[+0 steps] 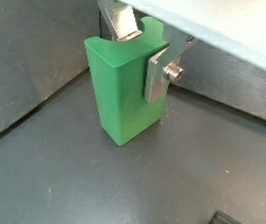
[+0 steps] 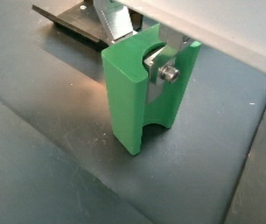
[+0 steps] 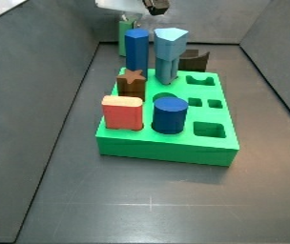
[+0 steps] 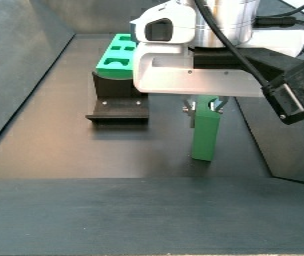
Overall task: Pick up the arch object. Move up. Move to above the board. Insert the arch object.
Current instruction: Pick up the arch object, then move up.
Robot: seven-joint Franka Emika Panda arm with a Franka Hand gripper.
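So far only the grasp looks made: my gripper (image 2: 147, 54) has its fingers (image 1: 156, 77) closed on the upright arch object (image 1: 122, 87), which appears to rest on the floor beside the fixture (image 4: 117, 108), well apart from the board (image 3: 167, 116); lift, transfer, insertion remain.

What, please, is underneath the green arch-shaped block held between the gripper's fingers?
The green arch-shaped block, clamped in the gripper, stands on the dark grey floor. Nothing else shows beneath it; whether its base touches cannot be seen.
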